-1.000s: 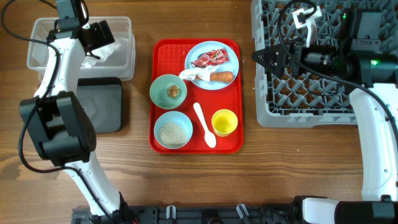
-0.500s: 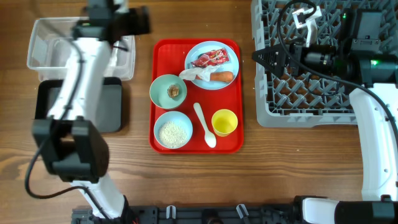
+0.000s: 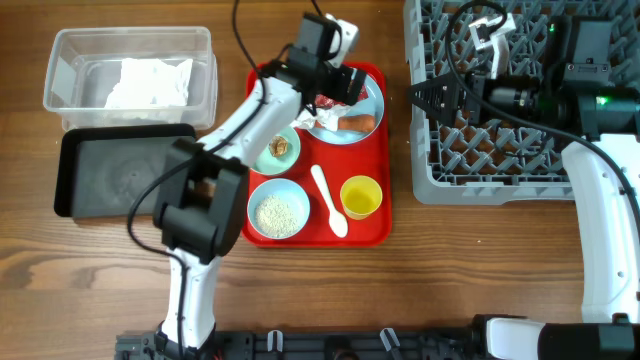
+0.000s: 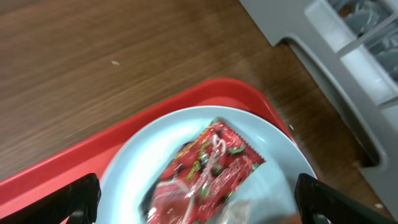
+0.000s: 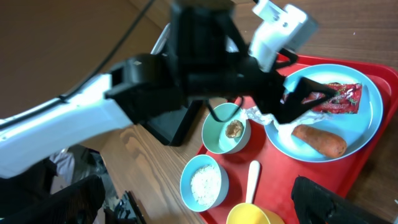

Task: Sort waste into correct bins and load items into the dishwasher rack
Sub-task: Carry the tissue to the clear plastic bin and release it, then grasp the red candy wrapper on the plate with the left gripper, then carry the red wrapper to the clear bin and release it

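Bright, even light falls from above, leaving only short, soft shadows beside the red tray (image 3: 372, 160). The overhead view is sharp, while the left wrist view smears the snack wrapper (image 4: 208, 171) on that tray with motion blur.

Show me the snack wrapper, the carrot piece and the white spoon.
snack wrapper (image 4: 208, 165), left wrist view, middle of printed face.
carrot piece (image 5: 320, 141), right wrist view, mid-body.
white spoon (image 3: 326, 196), overhead view, handle.

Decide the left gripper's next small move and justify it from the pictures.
Probably lower the left gripper straight down and close on the red wrapper: its jaws stand open either side of the wrapper, which lies on the blue plate, not yet gripped.
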